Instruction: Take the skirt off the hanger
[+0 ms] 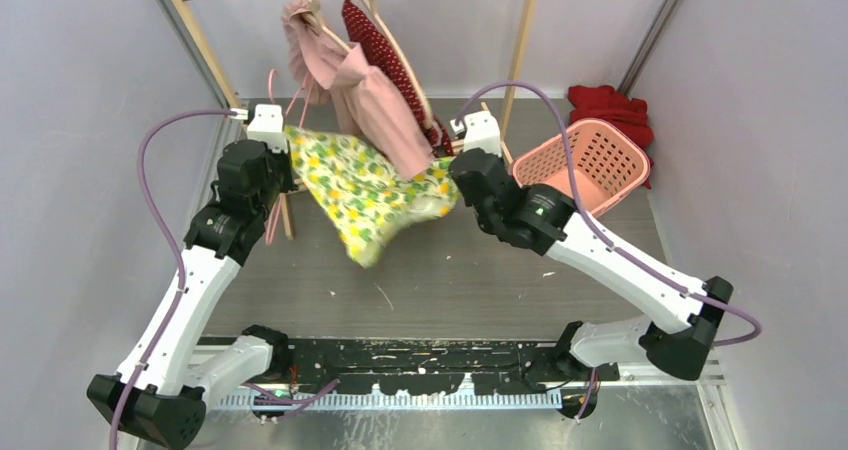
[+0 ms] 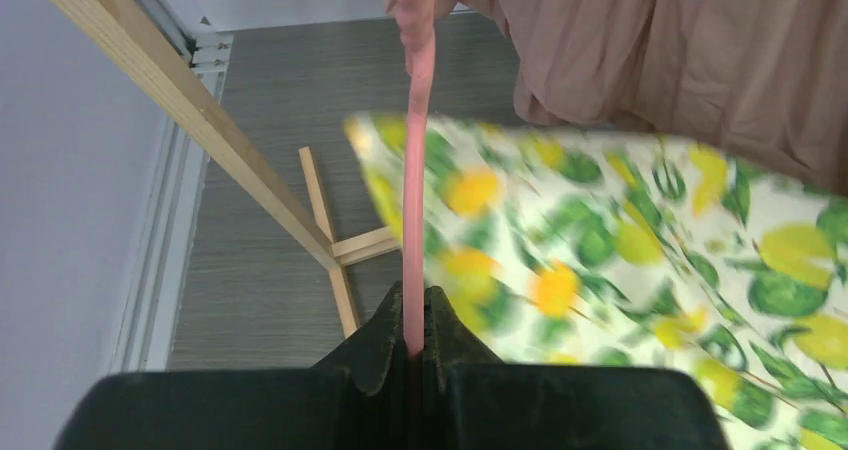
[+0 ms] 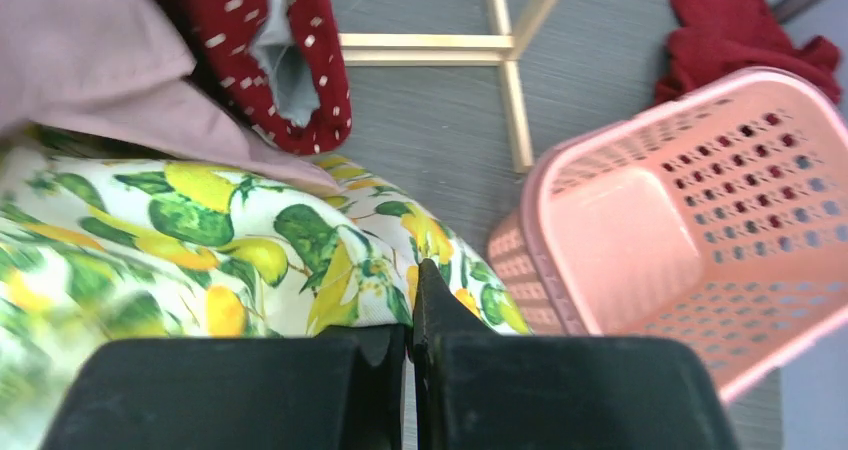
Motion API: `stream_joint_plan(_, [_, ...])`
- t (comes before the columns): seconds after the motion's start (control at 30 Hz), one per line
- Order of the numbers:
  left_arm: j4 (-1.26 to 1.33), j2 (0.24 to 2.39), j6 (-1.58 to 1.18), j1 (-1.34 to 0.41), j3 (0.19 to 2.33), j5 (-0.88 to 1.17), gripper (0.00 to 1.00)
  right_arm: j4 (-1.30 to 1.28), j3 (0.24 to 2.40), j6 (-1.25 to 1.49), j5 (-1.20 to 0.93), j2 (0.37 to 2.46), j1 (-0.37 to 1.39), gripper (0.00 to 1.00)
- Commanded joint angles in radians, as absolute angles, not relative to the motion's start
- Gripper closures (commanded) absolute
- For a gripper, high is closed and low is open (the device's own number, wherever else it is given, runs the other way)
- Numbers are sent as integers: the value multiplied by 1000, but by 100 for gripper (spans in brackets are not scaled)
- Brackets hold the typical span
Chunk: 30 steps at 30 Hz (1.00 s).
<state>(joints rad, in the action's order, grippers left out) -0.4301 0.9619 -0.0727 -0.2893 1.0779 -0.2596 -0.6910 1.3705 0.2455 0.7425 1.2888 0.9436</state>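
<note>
- Your right hand (image 3: 410, 300) has its fingers pressed together on the near hem of the skirt (image 1: 370, 185), the lemon-print cloth bunched right at the tips
- Your left hand (image 2: 415, 345) is clamped flat on a pink hanger (image 2: 415, 220) that runs straight up from between the fingers; the skirt's edge lies just to the right of those fingers, and you cannot tell whether any of it is pinched in with the hanger
- From above, the skirt hangs stretched between your two hands, above the grey counter (image 1: 450, 280), with its lower corner drooping toward the arm bases
- Just behind the skirt, a pink garment (image 1: 375, 100) drapes over its far edge and touches it; the hanger in your left hand is separate from that garment
- Beside the pink garment, toward your right hand, hangs a red garment with white dots (image 3: 300, 40), close against it
- Both hang on the wooden rack (image 1: 195, 30), whose slanted leg passes left of your left hand
- Right of your right hand, a pink basket (image 1: 590, 160) sits tilted on the counter, near the skirt but apart from it
- Behind the basket, a red cloth (image 1: 610, 105) lies crumpled against the far wall
</note>
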Motion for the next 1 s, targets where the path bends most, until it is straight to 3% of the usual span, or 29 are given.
stream_joint_plan(0.0, [-333,964,-36,-288,1071,-302,100,-745,1400,209,875,1251,873,99])
stream_joint_plan(0.4, [-356,955,11,-289,1062,-321,100,-531,1608,-46,1048,1286,622,99])
stream_joint_plan(0.57, [-354,955,19,-292,1055,-319,100,-327,1672,-228,1120,1298,542,99])
stream_joint_plan(0.97, [-362,938,56,-298,1043,-349,100,-76,1882,-391,1131,1331,366,99])
